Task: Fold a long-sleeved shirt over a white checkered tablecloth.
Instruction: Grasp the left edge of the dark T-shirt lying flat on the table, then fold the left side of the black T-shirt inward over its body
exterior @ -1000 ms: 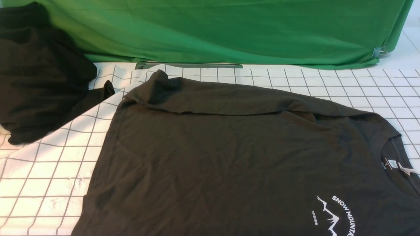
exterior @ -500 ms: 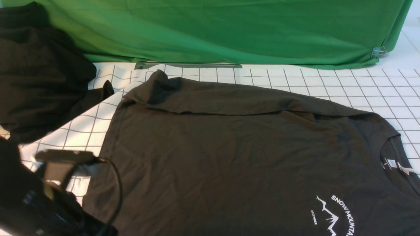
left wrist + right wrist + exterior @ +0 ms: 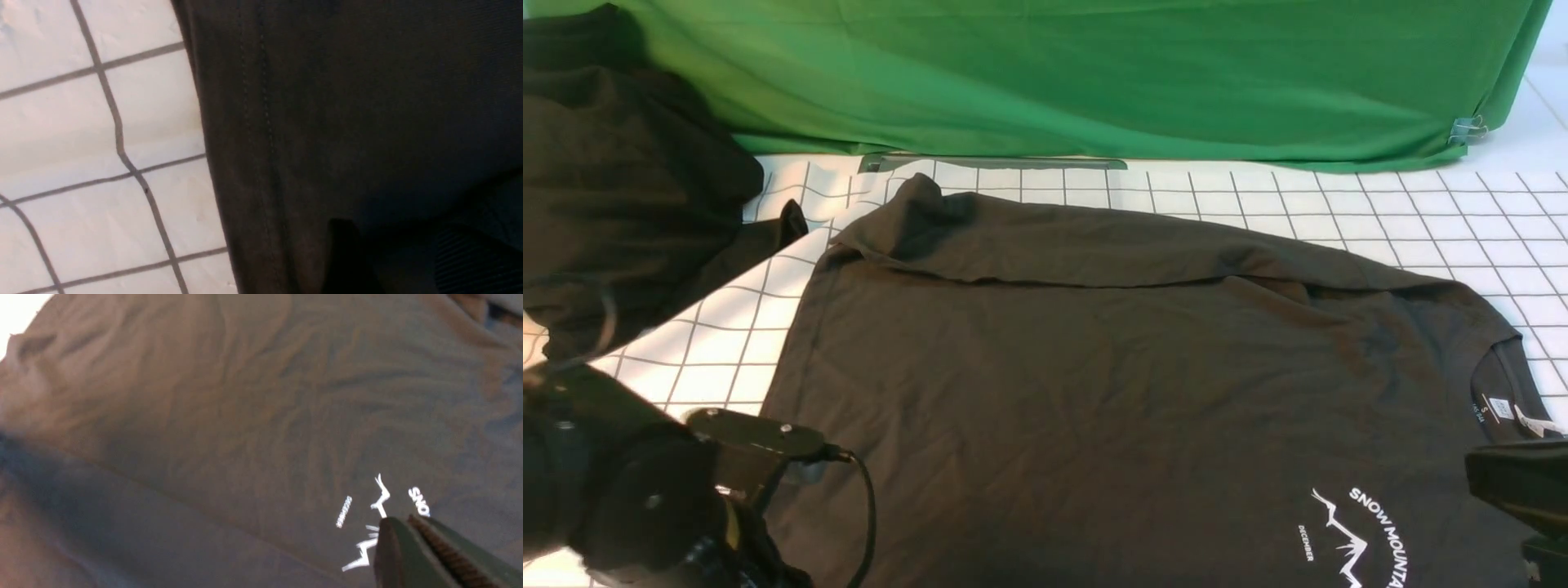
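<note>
Starting with the front view: finding the large charcoal-black knit long-sleeved shirt point(image 3: 1094, 367) lying spread across the middle of the wide white checkered tablecloth point(image 3: 1421, 220) on the counter, with its collar to the right, a small neck label point(image 3: 1499, 408) inside it and the white "SNOW MOUNTAIN" mountain-outline print point(image 3: 1356, 531) near the front right. Noting a long band of the shirt's own cloth doubled over along the far edge. Spotting a rumpled heap of black cloth point(image 3: 621, 188) at the far left, apart from the shirt, and a plain green cloth backdrop point(image 3: 1094, 73) hanging behind the counter. Seeing the black left arm point(image 3: 629, 490) reaching in at the near left, just beside the shirt's left edge, and only a dark corner of the right arm point(image 3: 1519, 482) poking in at the near right, near the collar. Moving to the left wrist view: looking closely at the shirt's stitched hem point(image 3: 261, 122) resting on the checkered tablecloth, with a dark blurred shape point(image 3: 351, 257) in front of the cloth; failing to make out the left jaws' state, apart or together. Ending with the right wrist view: finding the right jaws pressed together with nothing visible between them, poised just beside the white print over the wrinkled shirt, and failing to tell touching from not touching.
</note>
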Robot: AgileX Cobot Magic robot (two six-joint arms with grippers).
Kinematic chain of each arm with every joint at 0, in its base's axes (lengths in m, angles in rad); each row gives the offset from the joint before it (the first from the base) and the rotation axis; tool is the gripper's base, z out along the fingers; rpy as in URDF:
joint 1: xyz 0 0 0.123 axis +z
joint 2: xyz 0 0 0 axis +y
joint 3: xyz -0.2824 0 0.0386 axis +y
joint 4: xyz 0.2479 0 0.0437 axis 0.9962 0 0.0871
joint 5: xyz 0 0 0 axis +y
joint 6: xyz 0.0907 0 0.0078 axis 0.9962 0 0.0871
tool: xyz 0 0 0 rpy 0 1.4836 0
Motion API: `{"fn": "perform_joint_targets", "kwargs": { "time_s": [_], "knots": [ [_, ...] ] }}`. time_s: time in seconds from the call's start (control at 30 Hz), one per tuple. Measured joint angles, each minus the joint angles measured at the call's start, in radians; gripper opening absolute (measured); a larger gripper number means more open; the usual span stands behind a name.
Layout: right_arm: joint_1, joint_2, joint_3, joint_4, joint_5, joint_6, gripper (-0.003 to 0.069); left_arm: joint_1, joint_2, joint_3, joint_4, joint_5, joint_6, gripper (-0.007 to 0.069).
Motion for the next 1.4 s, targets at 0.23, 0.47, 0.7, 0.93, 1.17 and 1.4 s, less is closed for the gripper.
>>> {"fn": "perform_joint_targets", "kwargs": {
  "time_s": [0.23, 0.47, 0.7, 0.93, 1.17, 1.4],
  "knots": [
    [0.0, 0.0, -0.001, 0.001, -0.021, 0.012, 0.0016, 0.0, 0.054, 0.0, -0.018, -0.009, -0.006, 0.0396],
    [0.0, 0.0, -0.001, 0.001, -0.027, 0.012, 0.0025, 0.0, 0.06, -0.006, -0.101, -0.009, 0.048, 0.0111],
    [0.001, 0.0, -0.001, 0.001, -0.028, 0.012, 0.0031, 0.0, 0.019, -0.071, -0.125, 0.106, 0.116, 0.0021],
    [0.001, 0.0, -0.001, 0.001, -0.044, 0.012, 0.0043, 0.0, -0.056, -0.338, -0.075, 0.165, 0.233, 0.002],
    [0.001, 0.0, -0.001, 0.001, -0.072, 0.031, 0.005, 0.008, 0.053, -0.578, 0.083, 0.175, 0.233, 0.002],
    [0.001, 0.0, -0.001, 0.001, -0.079, 0.034, 0.0052, 0.122, 0.253, -0.801, 0.047, 0.182, 0.258, 0.002]
  ]
}}
